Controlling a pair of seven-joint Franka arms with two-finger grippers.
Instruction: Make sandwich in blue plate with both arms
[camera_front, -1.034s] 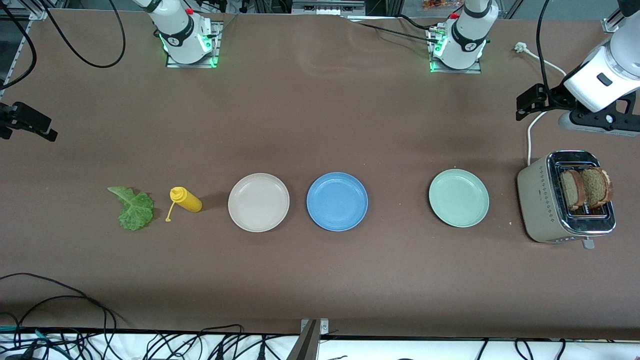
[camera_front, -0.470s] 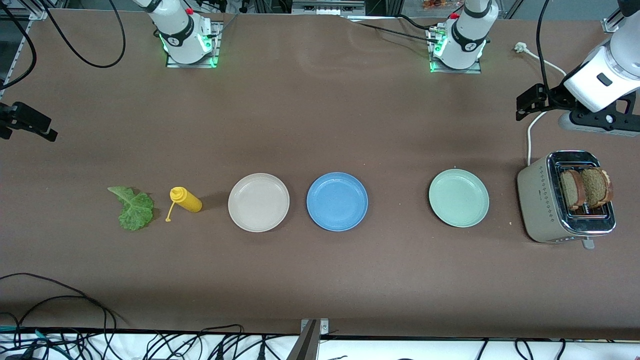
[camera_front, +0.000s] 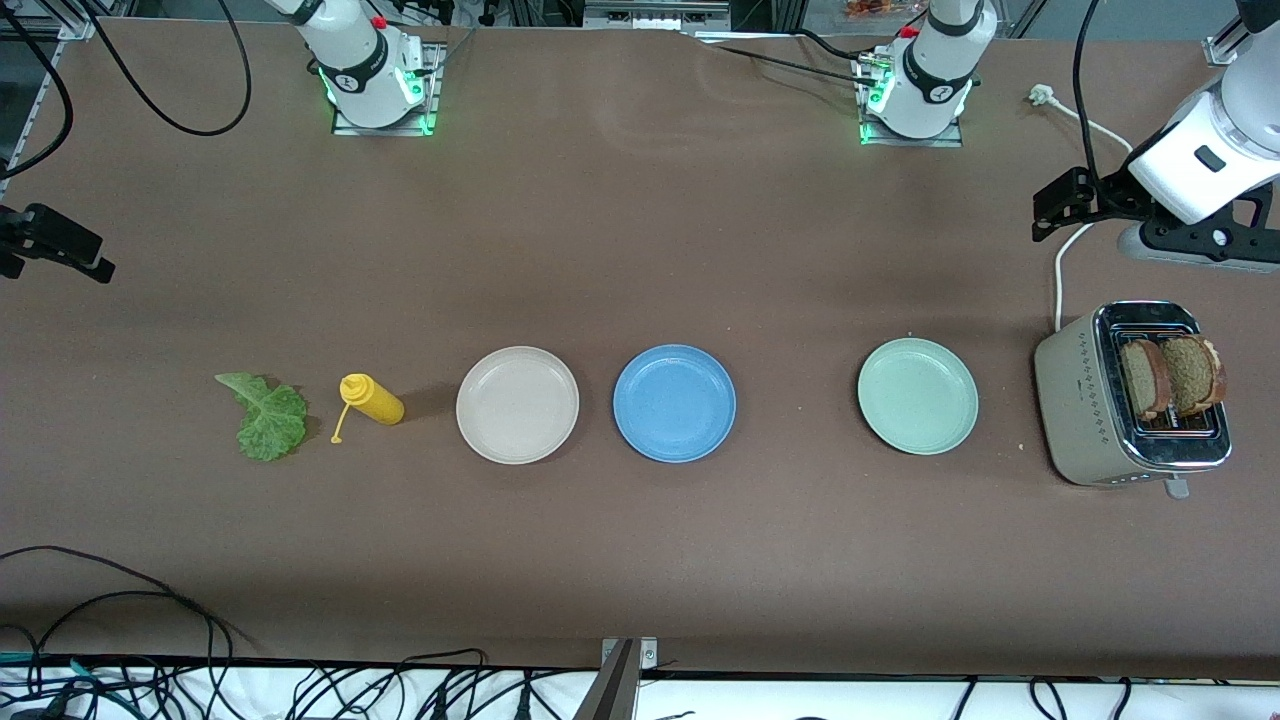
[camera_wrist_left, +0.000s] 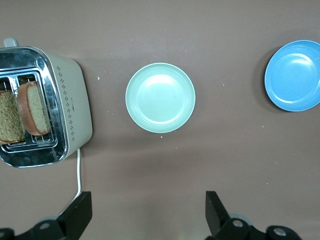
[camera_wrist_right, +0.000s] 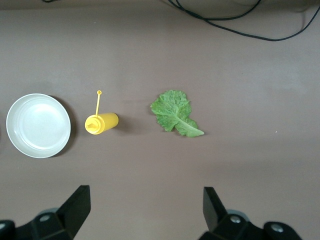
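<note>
On table, mid-row: blue plate (camera_front: 674, 403), bare. Bread slices (camera_front: 1170, 376) stood in toaster (camera_front: 1130, 395) at plate's 3 o'clock; lettuce leaf (camera_front: 266, 416) at 9 o'clock. Left end effector (camera_wrist_left: 147, 215) and right end effector (camera_wrist_right: 145, 212) spread wide, nothing gripped. Assembly judged unstarted; a bread pickup is called for.

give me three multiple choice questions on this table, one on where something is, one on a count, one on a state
1. Where are the bread slices?
A. on the blue plate
B. standing in the toaster
C. beside the lettuce leaf

2. How many plates are on the table?
A. two
B. three
C. four

3. What is the state of the left gripper?
A. open, holding nothing
B. shut on a bread slice
C. shut on a plate

Answers:
1 B, both slices stick up from the toaster slots.
2 B, the beige plate, blue plate and pale green plate lie in a row.
3 A, its fingers stand wide apart over bare table.
</note>
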